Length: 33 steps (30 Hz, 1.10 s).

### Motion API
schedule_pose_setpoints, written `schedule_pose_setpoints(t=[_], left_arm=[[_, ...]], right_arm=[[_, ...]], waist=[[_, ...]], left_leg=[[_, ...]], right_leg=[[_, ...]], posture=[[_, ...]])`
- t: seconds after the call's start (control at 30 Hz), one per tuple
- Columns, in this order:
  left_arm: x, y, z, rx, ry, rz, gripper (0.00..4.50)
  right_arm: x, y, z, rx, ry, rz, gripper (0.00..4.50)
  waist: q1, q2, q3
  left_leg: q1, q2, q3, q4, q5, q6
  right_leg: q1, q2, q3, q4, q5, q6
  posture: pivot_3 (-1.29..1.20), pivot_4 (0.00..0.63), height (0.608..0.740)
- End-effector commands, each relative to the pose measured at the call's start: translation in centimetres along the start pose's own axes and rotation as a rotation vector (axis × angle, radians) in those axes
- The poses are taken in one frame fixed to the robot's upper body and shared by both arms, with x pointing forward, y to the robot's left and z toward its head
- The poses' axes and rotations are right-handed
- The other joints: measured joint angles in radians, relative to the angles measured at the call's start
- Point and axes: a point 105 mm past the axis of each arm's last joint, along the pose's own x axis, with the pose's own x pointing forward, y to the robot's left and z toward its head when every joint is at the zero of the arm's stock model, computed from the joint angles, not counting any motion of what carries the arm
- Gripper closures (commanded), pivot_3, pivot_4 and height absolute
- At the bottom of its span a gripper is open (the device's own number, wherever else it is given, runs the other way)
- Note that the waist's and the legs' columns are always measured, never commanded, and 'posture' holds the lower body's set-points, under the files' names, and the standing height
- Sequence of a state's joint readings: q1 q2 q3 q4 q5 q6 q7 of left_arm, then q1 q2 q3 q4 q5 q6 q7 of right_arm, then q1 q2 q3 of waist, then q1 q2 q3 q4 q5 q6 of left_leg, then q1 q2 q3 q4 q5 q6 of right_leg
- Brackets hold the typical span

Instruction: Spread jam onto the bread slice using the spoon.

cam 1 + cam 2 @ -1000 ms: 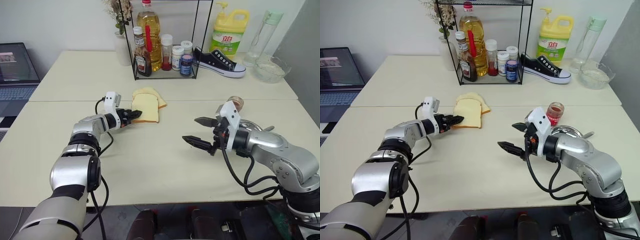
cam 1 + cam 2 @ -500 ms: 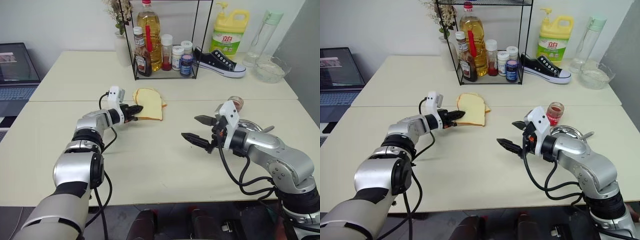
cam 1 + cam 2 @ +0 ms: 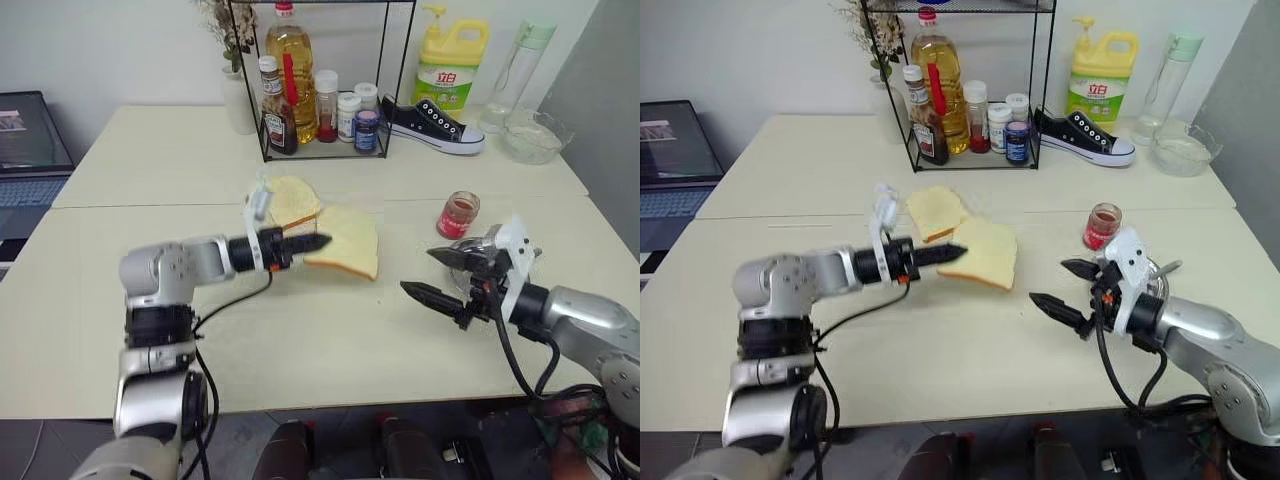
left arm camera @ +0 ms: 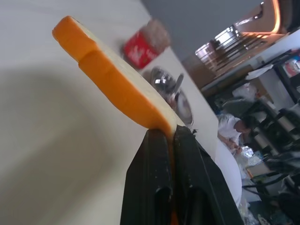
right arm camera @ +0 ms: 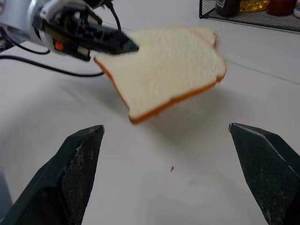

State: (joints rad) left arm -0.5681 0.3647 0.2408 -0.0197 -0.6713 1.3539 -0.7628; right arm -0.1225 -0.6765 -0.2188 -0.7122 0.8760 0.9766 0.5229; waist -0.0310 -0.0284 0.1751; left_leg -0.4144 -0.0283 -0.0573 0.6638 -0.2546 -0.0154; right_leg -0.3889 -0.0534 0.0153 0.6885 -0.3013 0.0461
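Note:
My left gripper (image 3: 310,242) is shut on one edge of the bread slice (image 3: 347,243). The pale slice hangs just above the table's middle, slightly tilted. The left wrist view looks along the slice's tan crust (image 4: 112,79), pinched between the fingers (image 4: 157,150). To the right, my right gripper (image 3: 425,275) is open with nothing in it, its fingertips pointing toward the slice (image 5: 164,70). The jam is in a small glass jar (image 3: 459,213) behind the right gripper. The spoon's handle (image 3: 1170,266) sticks out of a round steel dish (image 4: 173,91); its bowl is hidden.
A second, browner slice (image 3: 290,200) lies on the table behind the held one. A wire rack (image 3: 320,100) of bottles, a yellow detergent jug (image 3: 447,65), a sneaker (image 3: 432,125) and a glass bowl (image 3: 530,138) stand at the back. A laptop (image 3: 25,130) is at far left.
My left gripper closed on the bread slice, lifted it off the other slice and carried it right and nearer. My right gripper drew back to the right, still open.

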Motion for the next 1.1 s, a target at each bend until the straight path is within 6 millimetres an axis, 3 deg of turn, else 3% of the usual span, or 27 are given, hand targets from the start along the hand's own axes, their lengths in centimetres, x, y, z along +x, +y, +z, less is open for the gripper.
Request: schedule_pose_setpoints(t=[0.03, 0.1, 0.17, 0.43, 0.53, 0.73, 0.93, 1.03, 1.07, 1.1], left_arm=[[-0.3, -0.1, -3.6, 0.037, 0.054, 0.060, 4.48], [-0.2, 0.7, -4.8, 0.050, 0.052, 0.117, 4.48], [0.0, 2.0, -4.7, 0.062, 0.032, 0.206, 4.48], [0.7, 3.4, -4.2, 0.082, -0.024, 0.299, 4.48], [0.9, 3.2, -4.5, 0.065, -0.024, 0.282, 3.81], [0.1, 2.3, -5.2, 0.050, 0.032, 0.248, 1.89], [-4.9, 1.8, -4.7, 0.222, 0.212, 0.290, 0.02], [-6.8, 0.9, -3.8, 0.420, 0.334, 0.270, 0.02], [-6.9, 0.6, -3.5, 0.467, 0.352, 0.250, 0.02], [-5.8, -0.6, -1.9, 0.579, 0.313, 0.184, 0.02]], right_arm=[[-0.7, 2.4, -0.2, -0.011, 0.013, 0.079, 0.00], [-0.5, 2.9, -0.7, -0.009, 0.030, 0.086, 0.00], [-0.4, 2.8, -1.0, -0.006, 0.036, 0.082, 0.00], [-0.3, 2.6, -1.4, -0.013, 0.058, 0.091, 0.00], [-0.3, 2.3, -1.4, -0.014, 0.058, 0.088, 0.00], [-0.7, 1.6, -1.4, -0.010, 0.058, 0.062, 0.00], [-2.9, -0.7, -0.8, 0.019, 0.019, -0.079, 0.00], [-5.0, -2.7, -1.0, 0.055, -0.005, -0.215, 0.00], [-5.5, -3.2, -1.1, 0.064, -0.012, -0.248, 0.00], [-6.6, -4.7, -1.0, 0.113, -0.059, -0.331, 0.00]], waist=[[0.001, 0.001, 0.000], [0.006, 0.000, 0.000], [0.021, 0.000, -0.001], [0.031, 0.000, -0.001], [0.031, 0.000, -0.001], [0.029, 0.000, -0.001], [0.020, 0.001, -0.001], [0.023, 0.002, -0.001], [0.026, 0.002, -0.001], [0.030, 0.002, 0.000]], left_leg=[[0.000, 0.000, 0.000, 0.000, 0.000, 0.000], [0.000, 0.000, 0.000, 0.000, 0.000, 0.000], [0.001, 0.000, 0.000, 0.001, 0.000, 0.000], [0.006, -0.002, 0.000, 0.000, 0.000, 0.000], [0.006, -0.001, 0.000, 0.000, 0.000, 0.000], [0.006, -0.001, 0.000, 0.000, 0.000, 0.000], [0.008, 0.001, 0.000, -0.003, 0.000, 0.000], [0.010, 0.001, 0.001, -0.004, 0.000, 0.000], [0.011, 0.001, 0.001, -0.004, 0.000, 0.000], [0.012, 0.001, 0.002, -0.004, 0.000, 0.000]], right_leg=[[0.000, 0.000, 0.000, 0.000, 0.000, 0.000], [0.000, 0.000, 0.000, -0.001, 0.000, 0.000], [0.002, -0.001, 0.000, 0.000, 0.000, 0.000], [0.009, 0.000, -0.001, -0.006, 0.001, 0.000], [0.009, 0.000, -0.001, -0.006, 0.001, 0.000], [0.010, 0.000, -0.001, -0.007, 0.001, 0.000], [0.010, 0.002, 0.000, -0.007, 0.001, 0.000], [0.011, 0.002, 0.000, -0.007, 0.000, -0.001], [0.013, 0.002, 0.000, -0.007, 0.000, -0.001], [0.014, 0.002, 0.000, -0.008, 0.000, -0.001]], posture=[[0.00, 0.150, 0.740], [0.00, 0.150, 0.740], [0.00, 0.150, 0.740], [0.00, 0.150, 0.740], [0.00, 0.150, 0.740], [0.00, 0.150, 0.740], [0.00, 0.150, 0.740], [0.00, 0.150, 0.740], [0.00, 0.150, 0.740], [0.00, 0.150, 0.740]])
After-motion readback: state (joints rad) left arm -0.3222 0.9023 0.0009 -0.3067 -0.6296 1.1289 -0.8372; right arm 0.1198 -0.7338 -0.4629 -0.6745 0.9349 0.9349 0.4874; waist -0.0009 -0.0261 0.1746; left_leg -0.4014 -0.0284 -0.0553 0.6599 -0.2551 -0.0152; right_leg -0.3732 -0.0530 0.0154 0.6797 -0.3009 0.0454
